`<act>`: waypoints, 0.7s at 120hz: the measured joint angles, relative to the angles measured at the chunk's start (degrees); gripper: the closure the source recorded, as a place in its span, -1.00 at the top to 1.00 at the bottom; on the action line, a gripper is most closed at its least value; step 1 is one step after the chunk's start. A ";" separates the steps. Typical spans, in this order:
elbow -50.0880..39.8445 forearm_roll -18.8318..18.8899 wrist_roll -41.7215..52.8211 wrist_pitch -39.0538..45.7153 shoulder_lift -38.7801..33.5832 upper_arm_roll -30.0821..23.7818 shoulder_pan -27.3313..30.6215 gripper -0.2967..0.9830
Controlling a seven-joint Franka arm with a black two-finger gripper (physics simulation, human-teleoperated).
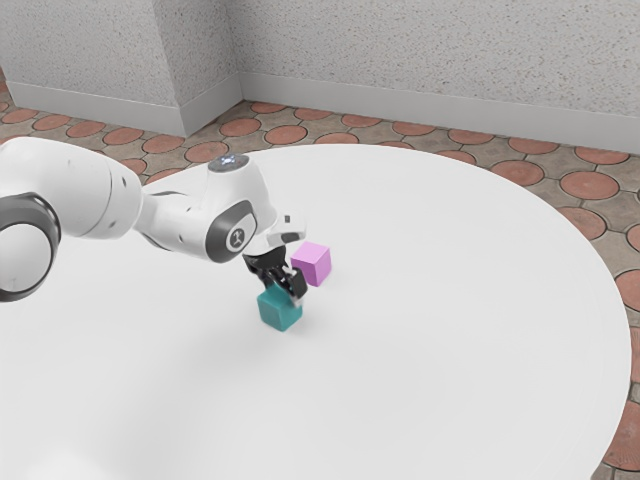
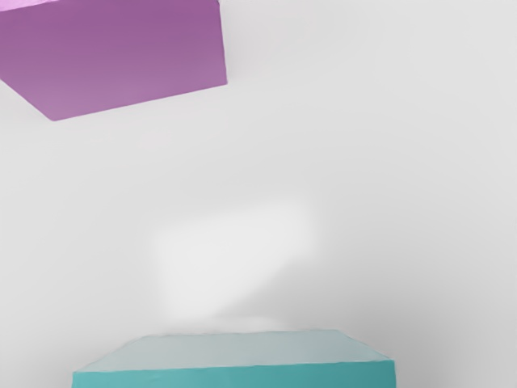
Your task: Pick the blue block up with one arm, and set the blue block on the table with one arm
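With the blue block (image 1: 280, 311) at the pincer (image 1: 284, 288), near the pink block (image 1: 311, 263), and its grip state indeterminable, confirm a centred, square hold before any vertical travel, keeping clear of the pink block.

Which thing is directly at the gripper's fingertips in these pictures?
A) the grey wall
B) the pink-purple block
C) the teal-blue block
C: in the exterior view the gripper reaches down to the teal-blue block, while the pink-purple block sits off to one side.
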 joint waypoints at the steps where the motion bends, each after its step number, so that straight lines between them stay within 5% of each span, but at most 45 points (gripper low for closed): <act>1: 0.01 0.00 0.03 0.00 -0.08 0.00 -0.02 0.39; 30: 4.32 0.01 -0.88 -14.69 -19.53 -0.74 0.93 0.49; 84: 6.29 0.40 -2.28 -29.48 -20.85 -0.32 1.21 0.53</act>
